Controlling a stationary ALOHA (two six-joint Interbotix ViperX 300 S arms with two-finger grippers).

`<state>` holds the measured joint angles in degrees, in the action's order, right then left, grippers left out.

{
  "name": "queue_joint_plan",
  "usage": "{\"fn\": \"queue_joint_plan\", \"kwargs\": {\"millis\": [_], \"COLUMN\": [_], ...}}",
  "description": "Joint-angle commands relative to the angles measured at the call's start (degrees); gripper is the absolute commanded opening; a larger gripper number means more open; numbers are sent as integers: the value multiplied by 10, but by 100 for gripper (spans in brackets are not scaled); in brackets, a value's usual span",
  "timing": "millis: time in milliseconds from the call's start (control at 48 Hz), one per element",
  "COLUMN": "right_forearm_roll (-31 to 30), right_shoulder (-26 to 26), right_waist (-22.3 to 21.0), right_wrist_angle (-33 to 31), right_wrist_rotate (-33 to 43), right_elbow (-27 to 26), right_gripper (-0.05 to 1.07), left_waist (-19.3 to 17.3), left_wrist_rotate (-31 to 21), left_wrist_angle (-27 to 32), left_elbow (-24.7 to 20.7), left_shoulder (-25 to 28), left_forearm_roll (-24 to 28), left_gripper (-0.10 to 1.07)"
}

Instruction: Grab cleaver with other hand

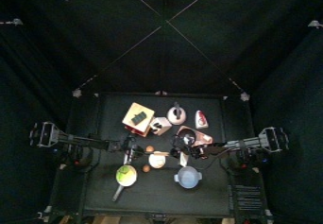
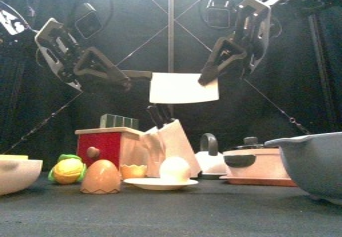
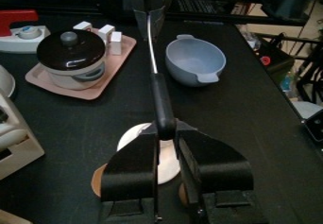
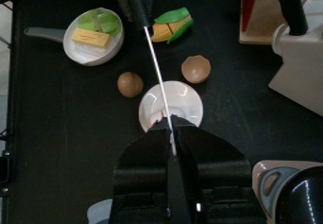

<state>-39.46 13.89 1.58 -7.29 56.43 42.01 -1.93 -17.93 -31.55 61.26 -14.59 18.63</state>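
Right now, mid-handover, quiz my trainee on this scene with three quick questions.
1. True or false: the cleaver lies on the table.
2. Which gripper holds its blade? A) right gripper B) left gripper C) neither
3. What sits on the white plate?

Key:
1. False. It is held up in the air.
2. A.
3. A white egg.

I am working in a robot test pen, not a real kitchen: black curtains (image 1: 51, 67) enclose a small black table (image 1: 108, 201) set with toy kitchenware such as a knife block (image 2: 174, 146), a bowl (image 3: 198, 58) and eggs (image 4: 130, 83).
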Motion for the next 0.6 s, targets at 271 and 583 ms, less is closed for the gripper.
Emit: {"fn": "queue_joint_plan", "kwargs": {"millis": [271,583], "right_forearm_roll": [0,0], "right_shoulder": [1,-1], "right_waist": [-2,-2], "right_wrist_angle": [4,3], "right_wrist_rotate": [1,2], "right_elbow": [-16,-15], "right_gripper": [38,38], "left_waist": [10,11], "left_wrist_rotate": [0,0], "left_wrist_angle": [3,4], "left_elbow": [-7,-10], "left_shoulder": [4,17], "left_forearm_roll": [0,0], "left_gripper": [46,46]}}
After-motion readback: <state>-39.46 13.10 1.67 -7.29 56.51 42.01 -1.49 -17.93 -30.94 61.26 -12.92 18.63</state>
